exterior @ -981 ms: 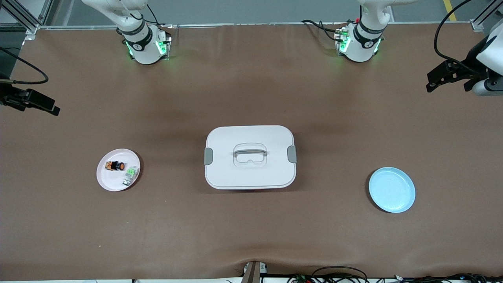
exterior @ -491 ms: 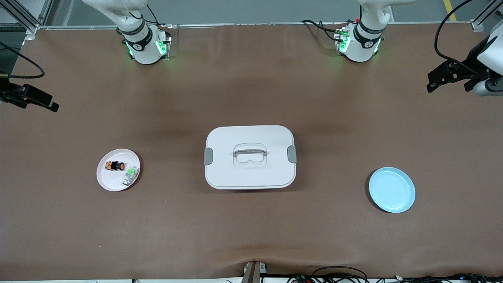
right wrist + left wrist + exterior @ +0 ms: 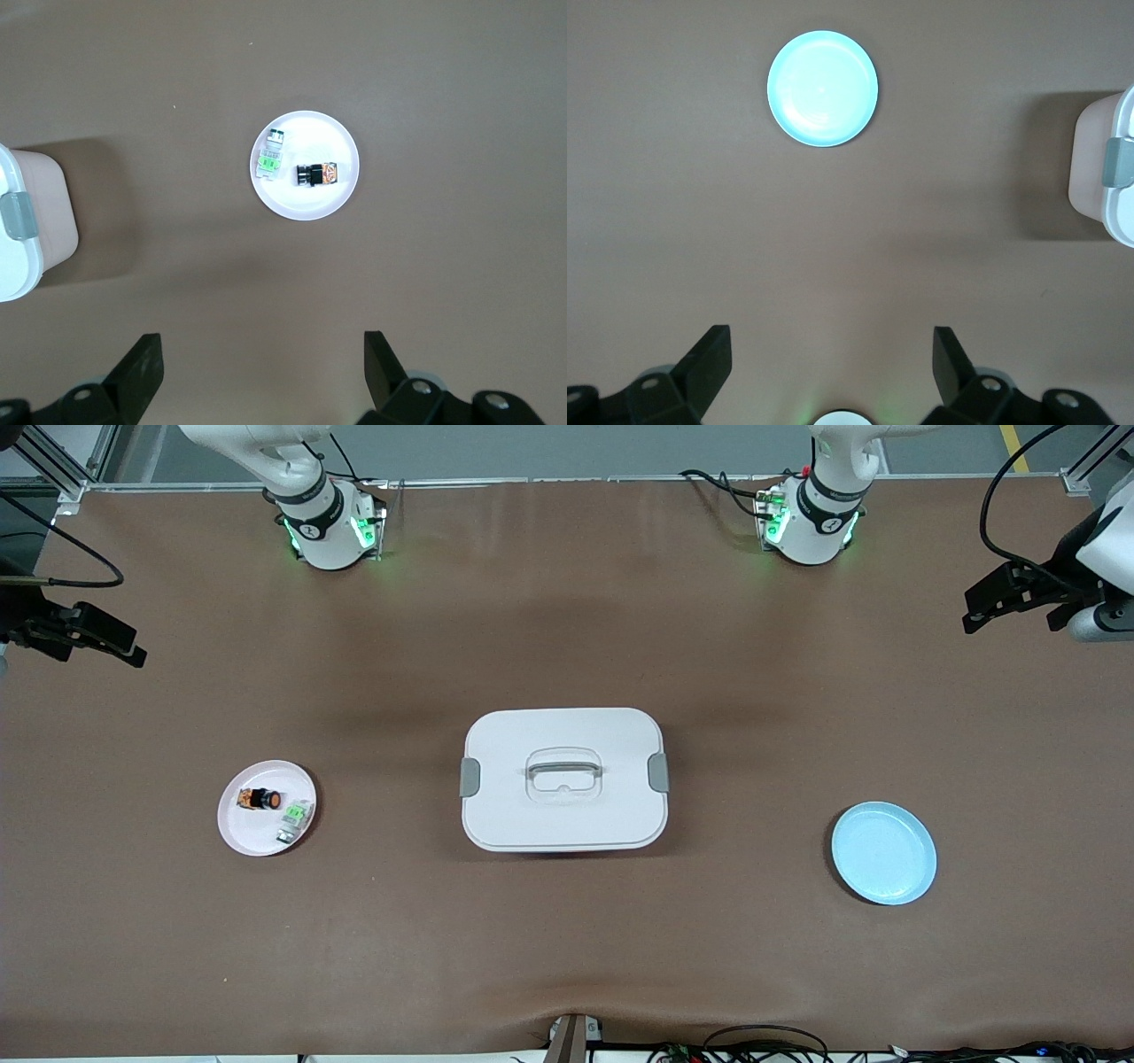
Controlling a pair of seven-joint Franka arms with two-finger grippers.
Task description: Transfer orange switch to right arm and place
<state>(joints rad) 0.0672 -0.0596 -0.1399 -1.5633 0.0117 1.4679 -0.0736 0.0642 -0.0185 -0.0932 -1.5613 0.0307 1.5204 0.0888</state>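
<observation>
The orange switch [image 3: 260, 799] lies on its side on a small pink plate [image 3: 252, 834] toward the right arm's end of the table, next to a green-and-white switch [image 3: 295, 817]. The right wrist view shows the orange switch [image 3: 317, 173] and the pink plate [image 3: 306, 202] below. My right gripper [image 3: 93, 638] is open and empty, high over bare table at that end, apart from the plate; its own view [image 3: 263, 354] shows the jaws wide apart. My left gripper [image 3: 1014, 607] is open and empty over the left arm's end, also seen in its own view [image 3: 833, 354].
A white lidded box [image 3: 564, 778] with a handle and grey latches stands mid-table. A light blue plate [image 3: 883, 853] lies toward the left arm's end, nearer the front camera, and shows in the left wrist view [image 3: 822, 88]. Brown mat covers the table.
My right gripper has drifted a little toward the bases' side of the table and slightly inward. The left gripper, the switches, the plates and the box have not moved.
</observation>
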